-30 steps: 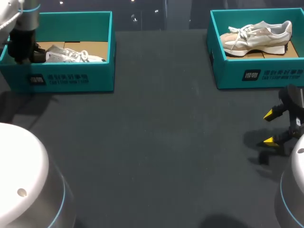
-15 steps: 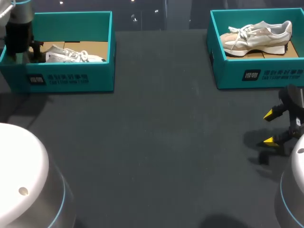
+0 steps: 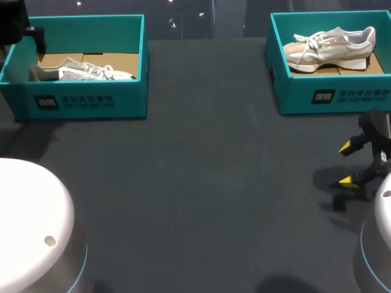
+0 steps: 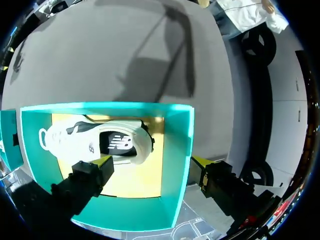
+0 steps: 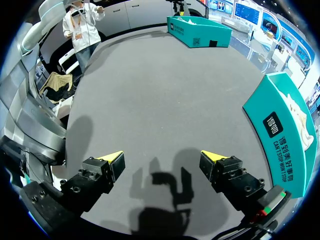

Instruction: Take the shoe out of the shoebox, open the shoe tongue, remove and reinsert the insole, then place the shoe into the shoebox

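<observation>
A white shoe sits upright in the left teal shoebox. In the left wrist view this shoe is below my left gripper, which hangs open above the heel end of the box and holds nothing. One finger is over the box's inside, the other beyond its end wall. A second, beige-and-white shoe rests in the right shoebox. My right gripper stands open over bare table in front of that box, with nothing between its fingers.
Both boxes stand at the far side of the dark grey table. The right box's side wall is close beside the right gripper. My arms' white bases fill the near corners.
My left gripper has opened and drawn up and back out of the left box, leaving the white shoe lying inside. The right arm has not moved.
</observation>
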### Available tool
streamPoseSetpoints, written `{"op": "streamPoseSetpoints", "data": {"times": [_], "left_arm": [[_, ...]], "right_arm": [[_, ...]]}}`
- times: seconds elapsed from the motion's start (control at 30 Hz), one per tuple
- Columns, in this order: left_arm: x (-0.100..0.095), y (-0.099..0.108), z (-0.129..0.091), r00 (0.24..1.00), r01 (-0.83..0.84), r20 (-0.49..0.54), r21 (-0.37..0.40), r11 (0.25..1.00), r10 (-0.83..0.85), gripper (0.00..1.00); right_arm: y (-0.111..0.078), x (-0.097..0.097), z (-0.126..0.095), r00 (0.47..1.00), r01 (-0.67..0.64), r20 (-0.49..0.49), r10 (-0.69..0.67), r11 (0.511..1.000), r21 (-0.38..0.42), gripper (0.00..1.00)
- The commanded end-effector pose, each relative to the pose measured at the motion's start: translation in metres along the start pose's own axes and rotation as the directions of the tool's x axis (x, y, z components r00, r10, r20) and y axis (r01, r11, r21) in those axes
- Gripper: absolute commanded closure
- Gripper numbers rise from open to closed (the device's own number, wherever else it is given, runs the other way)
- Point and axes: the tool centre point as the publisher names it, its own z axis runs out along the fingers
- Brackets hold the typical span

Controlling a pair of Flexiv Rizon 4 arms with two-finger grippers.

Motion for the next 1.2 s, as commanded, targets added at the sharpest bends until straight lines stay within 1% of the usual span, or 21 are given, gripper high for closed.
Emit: {"op": "streamPoseSetpoints", "data": {"times": [0.03,0.13,0.23,0.33,0.4,0.43,0.9,0.97,1.0,1.03,1.1,1.13,1.17,1.2], "left_arm": [[0.01,-0.016,-0.045,1.0,-0.01,0.002,0.004,1.0,0.01,0.0],[0.017,-0.021,-0.066,1.0,-0.02,0.016,0.04,0.999,0.02,0.0],[0.021,-0.027,-0.08,1.0,-0.025,0.019,0.039,0.999,0.025,0.0],[0.023,-0.031,-0.088,0.999,-0.027,0.022,0.034,0.999,0.026,0.0],[0.023,-0.033,-0.09,0.999,-0.025,0.021,0.034,0.999,0.024,0.0],[0.023,-0.034,-0.091,0.999,-0.03,0.022,0.054,0.998,0.029,0.0],[0.023,-0.034,-0.091,0.999,-0.03,0.022,0.054,0.998,0.029,0.0],[0.023,-0.034,-0.091,0.999,-0.03,0.022,0.054,0.998,0.029,0.0],[0.023,-0.034,-0.091,0.999,-0.03,0.022,0.054,0.998,0.029,0.0],[0.023,-0.034,-0.091,0.999,-0.03,0.022,0.054,0.998,0.029,0.0],[0.023,-0.034,-0.091,0.999,-0.03,0.022,0.054,0.998,0.029,0.0],[0.023,-0.034,-0.091,0.999,-0.03,0.022,0.054,0.998,0.029,0.0],[0.023,-0.034,-0.091,0.999,-0.03,0.022,0.054,0.998,0.029,0.0],[0.023,-0.034,-0.091,0.999,-0.03,0.022,0.054,0.998,0.029,0.0]], "right_arm": [[0.0,0.002,-0.001,1.0,0.0,0.004,0.0,1.0,0.002,0.0],[0.0,0.002,-0.001,1.0,0.0,0.004,0.0,1.0,0.002,0.0],[0.0,0.002,-0.001,1.0,0.0,0.004,0.0,1.0,0.002,0.0],[0.0,0.002,-0.001,1.0,0.0,0.004,0.0,1.0,0.002,0.0],[0.0,0.002,-0.001,1.0,0.0,0.004,0.0,1.0,0.002,0.0],[0.0,0.002,-0.001,1.0,0.0,0.004,0.0,1.0,0.002,0.0],[0.0,0.002,-0.001,1.0,0.0,0.004,0.0,1.0,0.002,0.0],[0.003,-0.01,-0.009,0.997,-0.078,0.023,0.078,0.996,0.03,0.0],[0.006,-0.016,-0.014,0.993,-0.106,0.051,0.105,0.994,0.02,0.0],[0.008,-0.021,-0.018,0.99,-0.131,0.059,0.131,0.991,0.0,0.0],[0.015,-0.032,-0.026,0.98,-0.185,0.082,0.182,0.982,0.028,0.0],[0.018,-0.038,-0.029,0.977,-0.202,0.077,0.2,0.979,0.017,0.0],[0.022,-0.043,-0.032,0.97,-0.234,0.082,0.229,0.971,0.046,0.0],[0.025,-0.049,-0.036,0.963,-0.258,0.092,0.253,0.965,0.047,0.0]]}}
